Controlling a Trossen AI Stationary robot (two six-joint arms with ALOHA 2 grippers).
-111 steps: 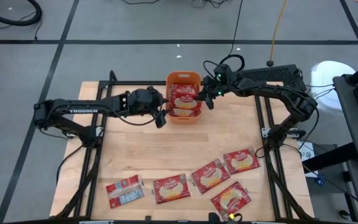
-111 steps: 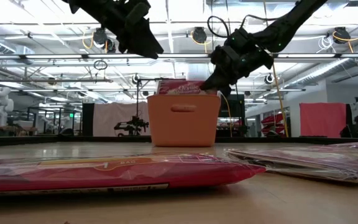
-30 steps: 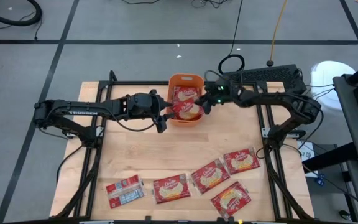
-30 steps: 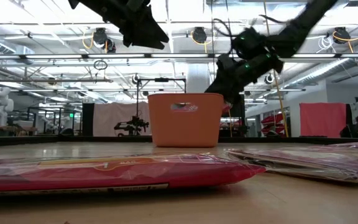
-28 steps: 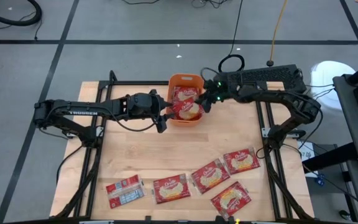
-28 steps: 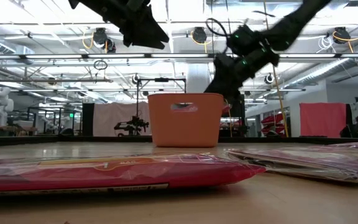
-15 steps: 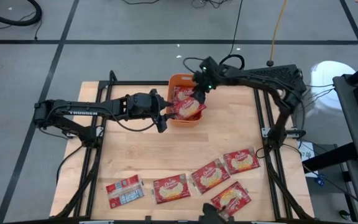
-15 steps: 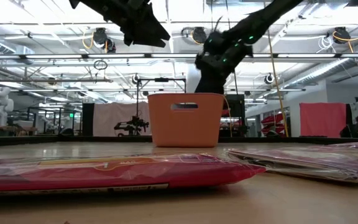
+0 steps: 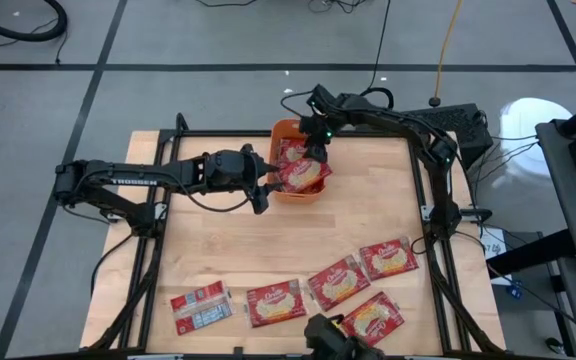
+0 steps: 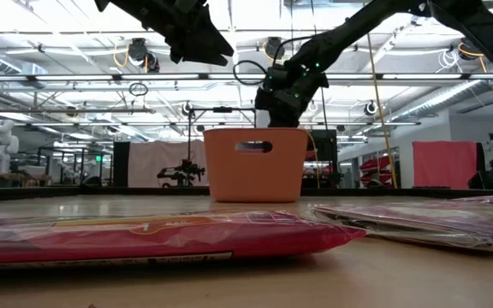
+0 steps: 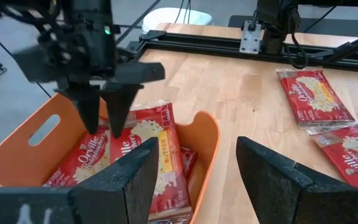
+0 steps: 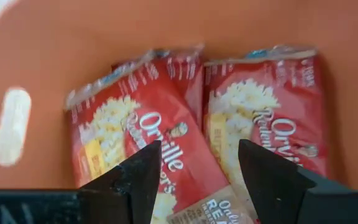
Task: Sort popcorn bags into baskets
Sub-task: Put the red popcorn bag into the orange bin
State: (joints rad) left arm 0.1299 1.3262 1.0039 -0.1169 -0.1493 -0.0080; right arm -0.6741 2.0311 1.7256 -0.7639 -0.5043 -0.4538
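Right pincer (image 11: 107, 106) open over basket (image 9: 286, 131), empty – left wrist view

I can read "Orville" on the red bags (image 12: 160, 155) in the bin (image 11: 17, 134). One bag (image 11: 145, 152) also says "BUTTER" on its yellow patch. The left arm (image 9: 133, 180) has white letters that say "TROSSEN".
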